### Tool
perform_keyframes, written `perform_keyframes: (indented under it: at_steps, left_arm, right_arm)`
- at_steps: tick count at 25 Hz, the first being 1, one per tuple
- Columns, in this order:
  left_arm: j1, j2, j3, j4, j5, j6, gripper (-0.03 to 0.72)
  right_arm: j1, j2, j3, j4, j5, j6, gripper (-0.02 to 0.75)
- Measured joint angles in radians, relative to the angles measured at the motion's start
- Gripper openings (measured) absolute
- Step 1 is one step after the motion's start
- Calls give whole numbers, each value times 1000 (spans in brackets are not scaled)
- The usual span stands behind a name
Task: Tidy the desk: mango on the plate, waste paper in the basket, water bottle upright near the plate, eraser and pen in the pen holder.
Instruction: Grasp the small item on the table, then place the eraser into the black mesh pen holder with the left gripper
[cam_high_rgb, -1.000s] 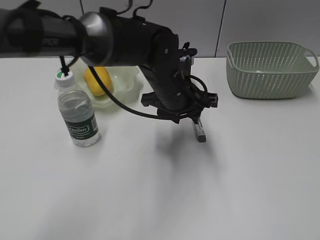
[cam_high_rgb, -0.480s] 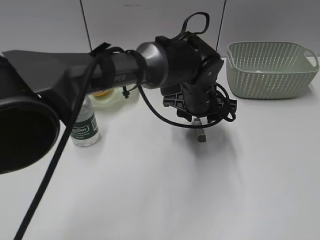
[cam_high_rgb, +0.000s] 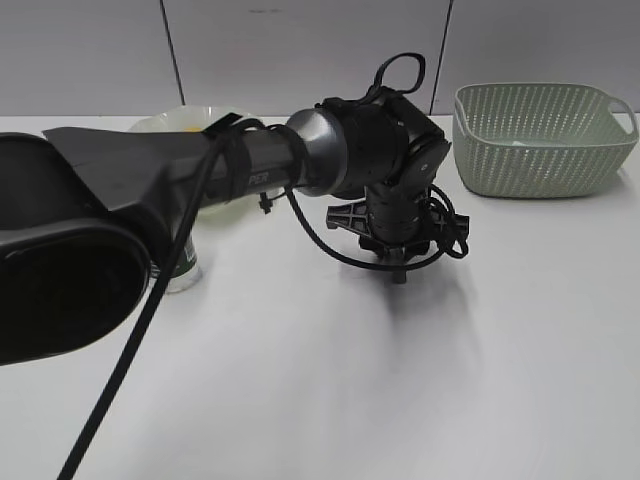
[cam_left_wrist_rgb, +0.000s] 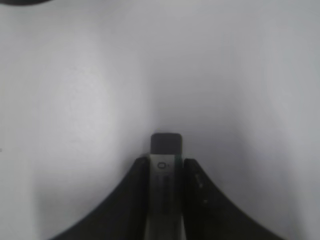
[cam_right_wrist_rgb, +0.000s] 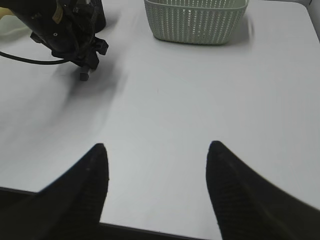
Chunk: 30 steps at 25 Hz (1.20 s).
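My left gripper (cam_high_rgb: 399, 262) reaches across the middle of the table and points down, low over the surface. It is closing on the eraser (cam_left_wrist_rgb: 164, 172), a grey bar with a dark end that sticks out past the fingertips. The eraser's tip also shows in the exterior view (cam_high_rgb: 400, 276) and in the right wrist view (cam_right_wrist_rgb: 84, 76). The plate (cam_high_rgb: 170, 123) and the water bottle (cam_high_rgb: 183, 272) peek out behind my left arm. The mango is hidden by the arm. The basket (cam_high_rgb: 540, 140) stands at the back right. My right gripper (cam_right_wrist_rgb: 157, 155) is open and empty. I cannot make out the waste paper, pen or pen holder.
My left arm (cam_high_rgb: 150, 190) fills the left half of the exterior view and blocks what lies behind it. The basket also shows at the top of the right wrist view (cam_right_wrist_rgb: 195, 20). The table's front edge (cam_right_wrist_rgb: 150, 230) lies just below my right fingers.
My left arm has swung forward and now covers the mango and most of the plate and bottle. The gripper has moved slightly right and lower, now closing on the eraser.
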Motion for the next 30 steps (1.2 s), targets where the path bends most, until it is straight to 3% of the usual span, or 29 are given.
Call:
perform_keyframes:
  at_steps: [2,6,11,14,21,30]
  left_arm:
    - [0,1,-6,0,-8,0,133]
    - [0,9,-58,28,-34,0,139]
    - [9,-73,-83,215,-191,-1,139]
    - [58,-125,-92,308,-325,-1,139]
    - [203,-109,-92,334,-530,-4,139]
    - [223,-52,-90,334,-556,-4,139]
  right_arm:
    - [0,0,0,0,0,0,488]
    - [0,0,0,1,0,0,488]
    - [0,0,0,1,0,0,488]
    - [0,0,0,1,0,0,488]
    - [0,0,0,1,0,-1,488]
    - [0,0,0,1,0,-1,488]
